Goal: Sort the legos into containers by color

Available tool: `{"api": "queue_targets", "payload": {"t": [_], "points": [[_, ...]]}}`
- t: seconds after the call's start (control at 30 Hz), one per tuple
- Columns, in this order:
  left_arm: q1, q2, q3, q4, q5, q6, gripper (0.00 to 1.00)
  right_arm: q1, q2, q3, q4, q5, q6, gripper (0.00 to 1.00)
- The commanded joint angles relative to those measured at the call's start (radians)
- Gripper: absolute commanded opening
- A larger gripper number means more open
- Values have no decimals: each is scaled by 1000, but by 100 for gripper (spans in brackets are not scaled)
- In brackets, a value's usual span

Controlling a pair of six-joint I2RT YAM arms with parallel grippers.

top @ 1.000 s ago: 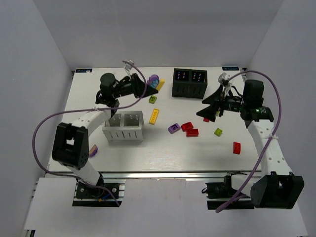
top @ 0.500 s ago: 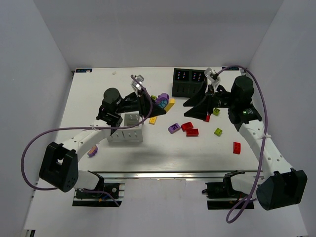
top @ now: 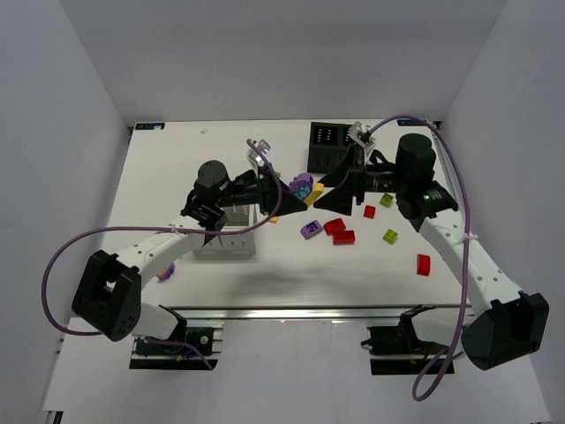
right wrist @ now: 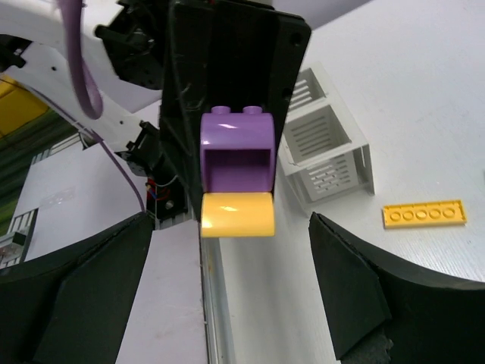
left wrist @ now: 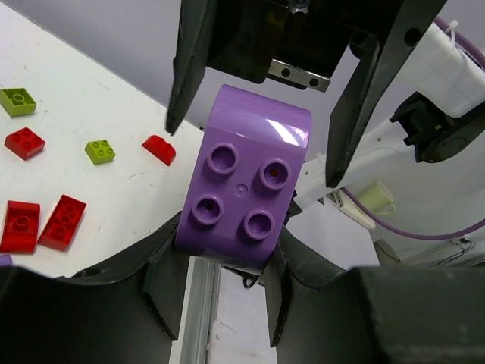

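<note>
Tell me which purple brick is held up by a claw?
The big rounded purple plastic brick, pinched in the left claw. The small purple brick by the red bricks lies loose on the white table.

A black container [top: 327, 140] with two compartments and slotted sides is seen upright, partly hidden. A white container [right wrist: 330, 152] of the same build is set well to its near left. Just near-left of the black container, a purple four-stud brick [left wrist: 246, 186] with one rounded edge is gripped off the surface by the left gripper [left wrist: 227, 254], with a yellow curved brick [right wrist: 236, 214] touching it. Nearer than the black container, a small purple brick [top: 310, 230], a red brick [top: 334, 226] and a second red brick [top: 344, 237] are laid close together. To its near right, a tiny red brick [top: 369, 211], a lime brick [top: 387, 200], a second lime brick [top: 390, 236] and an outlying red brick [top: 424, 264] are scattered. A yellow plate [right wrist: 423, 214] is laid beside the white container.
</note>
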Motion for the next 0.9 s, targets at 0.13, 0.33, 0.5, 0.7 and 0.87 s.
{"api": "queue_targets", "payload": {"t": [0.13,0.33,0.5,0.7,0.87], "points": [[-20,-1,36,-22,-20,33,0,10,17,61,-28,67,-41,88],[-30,-6,34,-20,-25,35,0,10,13,40,-8,61,-35,75],[-30,1,38,-17,-19,32,0,11,17,32,2,16,-27,59],[-39,4,45,-17,-25,32,0,8,14,28,34,-15,-44,52],[-39,10,53,-9,-23,23,0,8,14,20,38,-50,-59,22]]}}
